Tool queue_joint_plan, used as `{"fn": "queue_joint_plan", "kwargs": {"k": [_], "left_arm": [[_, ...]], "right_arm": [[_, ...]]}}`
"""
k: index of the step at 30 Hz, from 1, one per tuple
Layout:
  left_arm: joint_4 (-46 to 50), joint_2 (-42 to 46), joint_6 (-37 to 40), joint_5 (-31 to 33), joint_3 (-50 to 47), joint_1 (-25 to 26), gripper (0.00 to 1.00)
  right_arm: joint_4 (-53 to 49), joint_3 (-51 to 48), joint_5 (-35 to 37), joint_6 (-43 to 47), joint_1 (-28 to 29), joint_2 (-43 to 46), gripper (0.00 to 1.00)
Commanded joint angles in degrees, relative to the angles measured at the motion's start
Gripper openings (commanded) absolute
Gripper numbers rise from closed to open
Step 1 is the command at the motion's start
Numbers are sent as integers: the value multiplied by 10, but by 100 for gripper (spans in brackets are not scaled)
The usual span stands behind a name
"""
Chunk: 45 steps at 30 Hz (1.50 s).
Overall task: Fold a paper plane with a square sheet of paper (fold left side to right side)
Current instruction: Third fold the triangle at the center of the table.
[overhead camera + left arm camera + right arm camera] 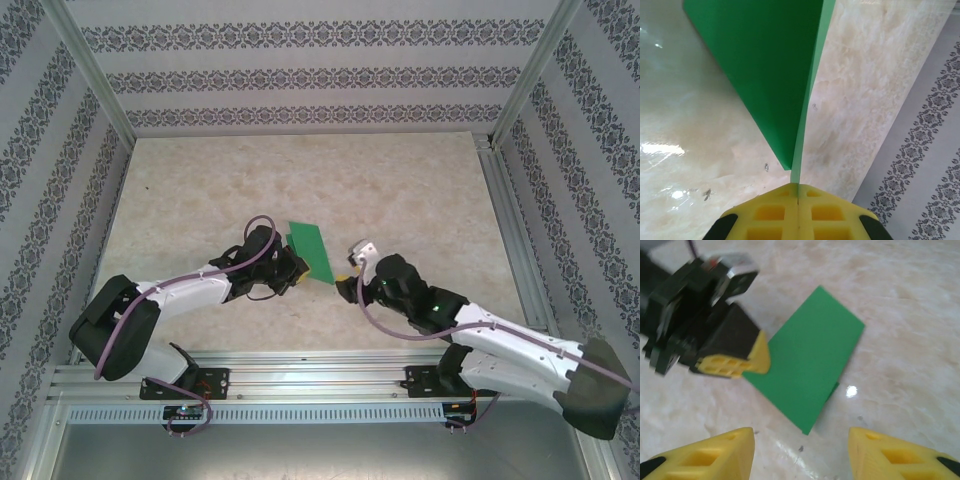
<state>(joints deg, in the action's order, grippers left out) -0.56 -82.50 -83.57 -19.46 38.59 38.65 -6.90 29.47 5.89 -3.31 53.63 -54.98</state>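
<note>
Green and folded to a narrow rectangle, the square sheet of paper (pixel 312 250) (pixel 810 370) is held up over mid-table (pixel 400 180), its long axis running far-left to near-right between the arms. Its left edge is being pinched by the left gripper (pixel 298 267) (pixel 798 200), jaws together on it. The right gripper (pixel 345 280) (pixel 802 450) is moving just beside the near corner, jaws apart and empty.

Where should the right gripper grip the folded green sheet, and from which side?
Likely the near corner of the paper, approached low from the near side. The left gripper is shut on its left long edge, leaving that corner free, and the layers sit slightly offset there, giving the open right gripper a lip.
</note>
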Motion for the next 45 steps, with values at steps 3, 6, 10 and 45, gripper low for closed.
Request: {"fn": "queue_joint_plan", "kwargs": {"k": [3, 6, 10, 45], "left_arm": [[50, 4, 6, -11, 20, -6, 0], [53, 4, 3, -12, 21, -7, 0], [45, 1, -5, -17, 19, -9, 0], [50, 63, 29, -27, 9, -40, 42]], "right_arm": [[45, 33, 31, 188, 51, -100, 50], [95, 35, 48, 222, 67, -142, 49], [153, 32, 64, 251, 83, -190, 45], [231, 44, 114, 272, 94, -321, 0]]}}
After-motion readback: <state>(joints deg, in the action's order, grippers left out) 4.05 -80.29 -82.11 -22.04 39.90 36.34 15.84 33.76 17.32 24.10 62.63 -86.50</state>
